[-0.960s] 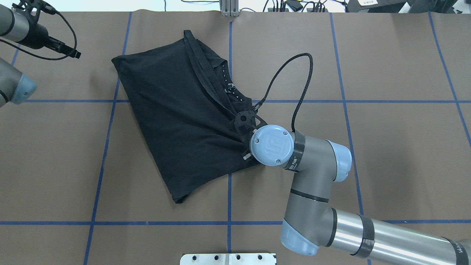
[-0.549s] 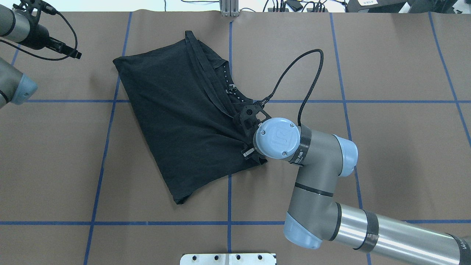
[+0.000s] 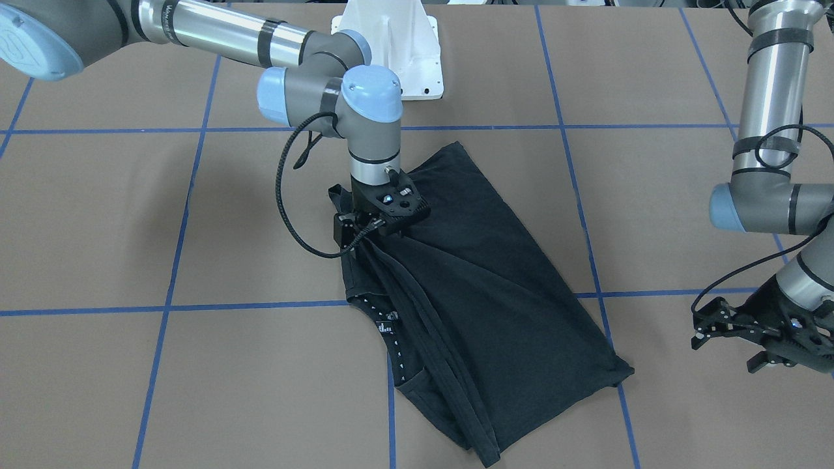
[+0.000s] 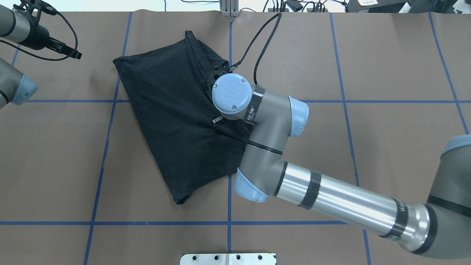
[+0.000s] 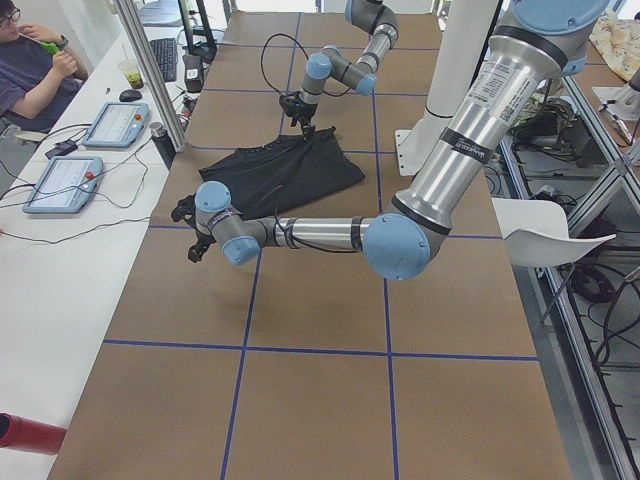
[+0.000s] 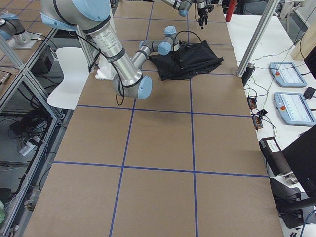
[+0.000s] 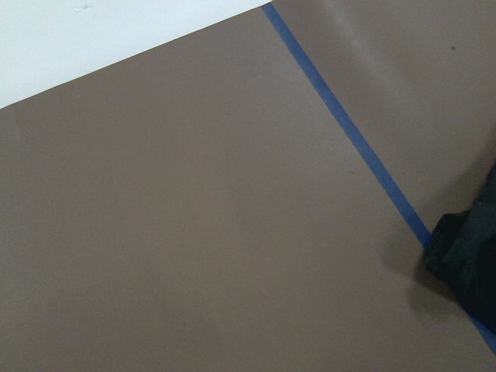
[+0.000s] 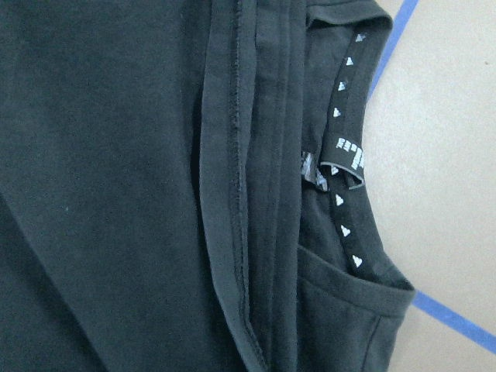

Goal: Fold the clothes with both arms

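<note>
Cloth of the shirt (image 3: 495, 293), spread on the table (image 3: 195, 228), was seen front-on under the right gripper (image 3: 355, 240), open above it. Overhead, the left gripper (image 4: 73, 53) was held apart; it was open.

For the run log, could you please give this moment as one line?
task: fold clothes | right gripper: open above T-shirt | left gripper: off to the side, apart from T-shirt, open
</note>
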Controlling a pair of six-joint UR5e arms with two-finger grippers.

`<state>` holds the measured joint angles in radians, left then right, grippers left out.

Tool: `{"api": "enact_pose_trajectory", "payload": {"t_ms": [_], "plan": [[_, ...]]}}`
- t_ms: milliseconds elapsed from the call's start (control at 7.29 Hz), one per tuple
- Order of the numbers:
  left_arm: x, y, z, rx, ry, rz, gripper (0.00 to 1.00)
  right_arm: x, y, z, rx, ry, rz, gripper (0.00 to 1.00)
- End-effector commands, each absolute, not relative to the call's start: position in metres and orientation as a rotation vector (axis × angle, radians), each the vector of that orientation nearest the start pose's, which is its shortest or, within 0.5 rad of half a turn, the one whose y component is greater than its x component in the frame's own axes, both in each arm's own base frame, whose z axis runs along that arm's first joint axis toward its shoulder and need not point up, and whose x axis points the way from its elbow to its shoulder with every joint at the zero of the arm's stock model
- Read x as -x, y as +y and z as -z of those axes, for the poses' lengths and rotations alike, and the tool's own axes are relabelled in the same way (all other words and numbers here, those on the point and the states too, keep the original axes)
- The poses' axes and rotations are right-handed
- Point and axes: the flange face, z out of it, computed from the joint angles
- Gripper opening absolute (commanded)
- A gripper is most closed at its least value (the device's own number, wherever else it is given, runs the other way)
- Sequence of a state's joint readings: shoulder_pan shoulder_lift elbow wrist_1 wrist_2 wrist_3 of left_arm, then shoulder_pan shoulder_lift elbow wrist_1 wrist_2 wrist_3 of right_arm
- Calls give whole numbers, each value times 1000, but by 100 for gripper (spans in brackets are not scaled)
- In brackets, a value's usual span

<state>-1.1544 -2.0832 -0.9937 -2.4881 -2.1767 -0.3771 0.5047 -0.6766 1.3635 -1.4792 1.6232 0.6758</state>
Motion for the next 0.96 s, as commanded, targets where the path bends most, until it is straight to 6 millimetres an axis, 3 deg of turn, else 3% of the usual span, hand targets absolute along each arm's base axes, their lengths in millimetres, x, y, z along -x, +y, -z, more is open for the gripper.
{"api": "enact_pose_trajectory", "payload": {"t_ms": [0,137,823], "plan": [[-225,-696,-537,-542,844,-295,100,638,-511,-163,-470,-586,425,99],[-225,-696,-538,-541,844,-294,100,649,-516,-158,-464,-569,436,99],[-225,-696,-538,-540,845,-291,100,661,-524,-179,-467,-512,474,99]]}}
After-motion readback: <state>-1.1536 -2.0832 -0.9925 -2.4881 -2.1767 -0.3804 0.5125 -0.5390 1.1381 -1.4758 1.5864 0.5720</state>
